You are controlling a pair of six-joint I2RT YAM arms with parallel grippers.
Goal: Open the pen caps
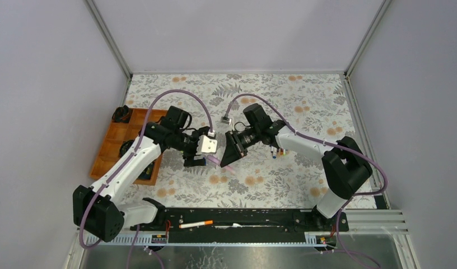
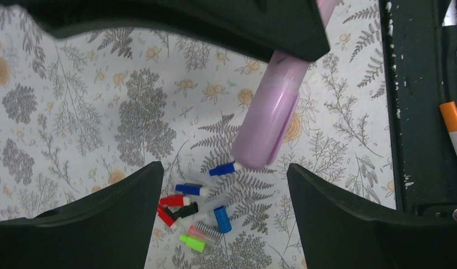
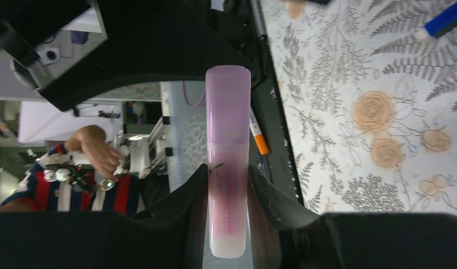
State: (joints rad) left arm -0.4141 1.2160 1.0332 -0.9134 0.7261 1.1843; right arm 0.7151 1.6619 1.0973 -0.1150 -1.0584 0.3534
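Gripping pink highlighter tight in right gripper, barrel sticking out past fingertips.
Hanging left gripper spread wide and empty just off highlighter's free end; lying beneath, loose pen caps clustered on floral tablecloth, possibly short pens among them.

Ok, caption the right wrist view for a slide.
Right fingers clamp the pink highlighter above the floral table, orange-tipped pen beyond.

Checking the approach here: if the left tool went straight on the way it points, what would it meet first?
Probably the highlighter, clamped in the right tool: its free end hangs ahead of the open left tool, slightly right of centre. The loose caps lie beyond it, though depth is unclear.
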